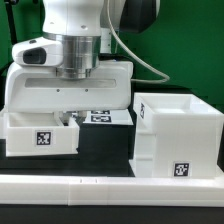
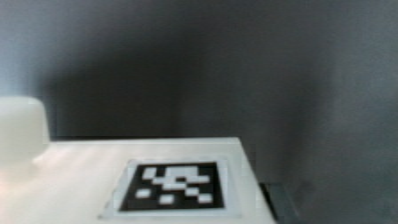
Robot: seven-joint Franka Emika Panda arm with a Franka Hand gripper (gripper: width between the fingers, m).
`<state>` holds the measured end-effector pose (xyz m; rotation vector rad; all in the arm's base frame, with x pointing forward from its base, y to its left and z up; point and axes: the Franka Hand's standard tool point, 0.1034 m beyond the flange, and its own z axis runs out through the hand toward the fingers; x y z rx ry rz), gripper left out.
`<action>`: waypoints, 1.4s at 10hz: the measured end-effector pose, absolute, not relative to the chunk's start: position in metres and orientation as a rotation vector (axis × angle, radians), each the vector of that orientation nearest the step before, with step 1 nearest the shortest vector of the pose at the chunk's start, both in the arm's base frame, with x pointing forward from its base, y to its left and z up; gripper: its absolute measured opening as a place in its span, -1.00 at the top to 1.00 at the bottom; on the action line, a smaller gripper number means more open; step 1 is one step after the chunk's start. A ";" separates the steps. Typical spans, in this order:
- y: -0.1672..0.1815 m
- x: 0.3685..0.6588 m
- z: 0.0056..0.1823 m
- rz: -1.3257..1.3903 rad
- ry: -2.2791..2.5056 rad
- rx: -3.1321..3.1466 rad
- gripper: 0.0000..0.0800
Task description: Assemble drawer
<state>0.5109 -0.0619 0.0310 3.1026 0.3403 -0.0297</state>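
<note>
Right at a tagged tray [image 1: 22, 140], the gripper [image 1: 72, 115] is nearly closed, gripping the tray's wall.

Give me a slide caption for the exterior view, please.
Robot gripper gripping a small tagged tray, the large drawer casing standing apart on the exterior view's right.

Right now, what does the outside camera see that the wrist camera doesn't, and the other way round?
Only the exterior view shows the arm, the big casing and the long rail. Only the wrist view shows one tag close up on a white surface, beside a blurry white lump. Both show white parts with black-and-white tags; I cannot tell whether the close-up tag is one seen outside.
</note>
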 end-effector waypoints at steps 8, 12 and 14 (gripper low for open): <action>-0.060 0.513 0.029 -0.050 1.233 2.863 0.89; -0.065 0.512 0.029 -0.069 1.602 2.668 0.89; -0.067 0.512 0.029 -0.079 1.767 2.555 0.89</action>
